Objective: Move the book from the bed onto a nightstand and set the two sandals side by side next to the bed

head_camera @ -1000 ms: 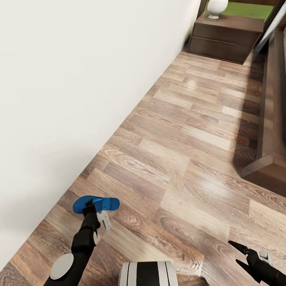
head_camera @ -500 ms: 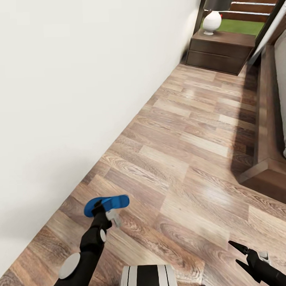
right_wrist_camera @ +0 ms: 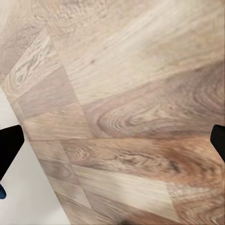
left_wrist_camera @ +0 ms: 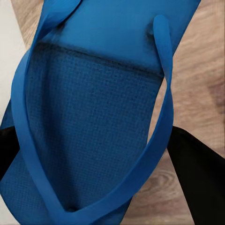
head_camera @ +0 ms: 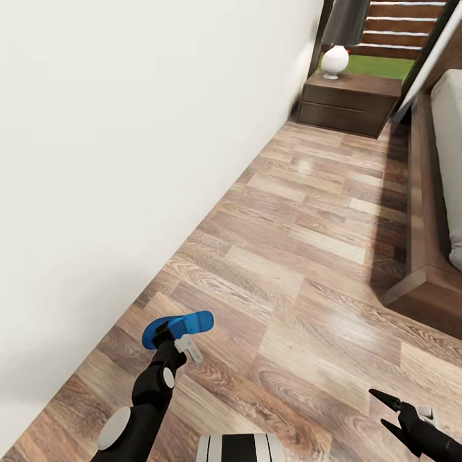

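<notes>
up close, the left gripper (head_camera: 167, 334) has its fingers (left_wrist_camera: 194, 180) pinching a blue sandal (head_camera: 177, 326), one dark tip at each side of the sole (left_wrist_camera: 89, 140), held above the floor (head_camera: 305, 255) near the wall (head_camera: 121, 128); right gripper (head_camera: 386, 412) is spread, empty, with the bed (head_camera: 426, 277) and nightstand (head_camera: 346, 100) beyond

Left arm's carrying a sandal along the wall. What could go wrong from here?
1. The left end effector holds the sandal by one end, so it may slip or swing in transit.
2. The wall is close on that side; the sandal could clip it.
3. The bed frame corner juts out ahead on the right.
</notes>
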Robot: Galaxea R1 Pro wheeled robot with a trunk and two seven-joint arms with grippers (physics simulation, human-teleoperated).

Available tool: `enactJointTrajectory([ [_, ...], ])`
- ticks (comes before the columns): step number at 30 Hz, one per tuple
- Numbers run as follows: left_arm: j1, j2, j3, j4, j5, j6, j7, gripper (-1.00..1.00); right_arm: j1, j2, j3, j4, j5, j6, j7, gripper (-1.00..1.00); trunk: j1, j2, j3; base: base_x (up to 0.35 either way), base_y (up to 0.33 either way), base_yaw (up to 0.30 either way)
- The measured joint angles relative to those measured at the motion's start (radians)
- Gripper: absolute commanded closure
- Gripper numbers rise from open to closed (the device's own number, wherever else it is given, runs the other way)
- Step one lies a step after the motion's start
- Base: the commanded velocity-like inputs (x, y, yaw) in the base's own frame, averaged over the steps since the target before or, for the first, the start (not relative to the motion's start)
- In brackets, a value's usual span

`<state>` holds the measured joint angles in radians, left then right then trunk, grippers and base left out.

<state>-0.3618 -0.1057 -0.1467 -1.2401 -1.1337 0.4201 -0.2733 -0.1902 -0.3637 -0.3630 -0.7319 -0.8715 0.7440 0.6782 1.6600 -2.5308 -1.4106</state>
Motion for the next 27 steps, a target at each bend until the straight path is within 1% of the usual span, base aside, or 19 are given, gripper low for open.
enactJointTrajectory([
  [10,0.0,0.0,0.0,-0.002,0.004,0.0,-0.002,1.0,0.0,0.0,0.0,0.0,0.0,0.0,0.0,-1.0,-0.004,0.002,0.039,0.0,0.0,0.0],
  [13,0.0,-0.005,0.0,-0.004,0.02,0.0,-0.003,1.0,0.0,0.0,0.0,0.0,0.0,0.0,0.0,-1.0,-0.006,0.003,0.05,0.0,0.0,0.0],
  [14,0.0,-0.011,0.0,-0.004,0.041,0.0,-0.003,1.0,0.0,0.0,0.0,0.0,0.0,0.0,0.0,-1.0,-0.006,0.003,0.054,0.0,0.0,0.0],
  [16,0.0,-0.02,-0.001,-0.006,0.103,0.0,-0.003,1.0,0.0,0.0,0.0,0.0,0.0,0.0,0.0,-1.0,-0.007,0.004,0.062,0.0,0.0,0.0],
  [17,0.0,-0.023,-0.001,-0.007,0.156,0.0,-0.003,1.0,0.0,0.0,0.0,0.0,0.0,0.0,0.0,-1.0,-0.008,0.004,0.066,0.0,0.0,0.0],
  [18,0.0,-0.024,-0.001,-0.008,0.187,0.0,-0.003,1.0,0.0,0.0,0.001,0.0,0.0,0.0,0.0,-1.0,-0.008,0.004,0.07,0.0,0.0,0.0],
  [19,0.0,-0.025,-0.002,-0.008,0.201,0.0,-0.002,1.0,0.0,0.0,0.001,0.0,0.0,0.0,0.0,-1.0,-0.009,0.004,0.074,0.0,0.0,0.0],
  [21,0.0,-0.027,-0.003,-0.009,0.242,-0.001,-0.002,1.0,0.0,0.0,0.001,0.0,0.0,0.0,0.0,-1.0,-0.009,0.005,0.081,0.0,0.0,0.0],
  [24,0.0,-0.029,-0.004,-0.023,0.27,-0.001,-0.003,1.0,0.0,0.0,0.001,0.0,0.0,0.0,0.0,-1.0,-0.011,0.006,0.093,0.0,0.0,0.0],
  [26,0.0,-0.031,-0.005,-0.034,0.301,-0.001,-0.004,1.0,0.0,0.0,0.001,0.0,0.0,0.0,0.0,-1.0,-0.012,0.006,0.101,0.0,0.0,0.0],
  [27,0.0,-0.033,-0.008,-0.039,0.33,-0.001,-0.004,1.0,0.0,0.0,0.001,0.0,0.0,0.0,0.0,-1.0,-0.012,0.006,0.104,0.0,0.0,0.0],
])
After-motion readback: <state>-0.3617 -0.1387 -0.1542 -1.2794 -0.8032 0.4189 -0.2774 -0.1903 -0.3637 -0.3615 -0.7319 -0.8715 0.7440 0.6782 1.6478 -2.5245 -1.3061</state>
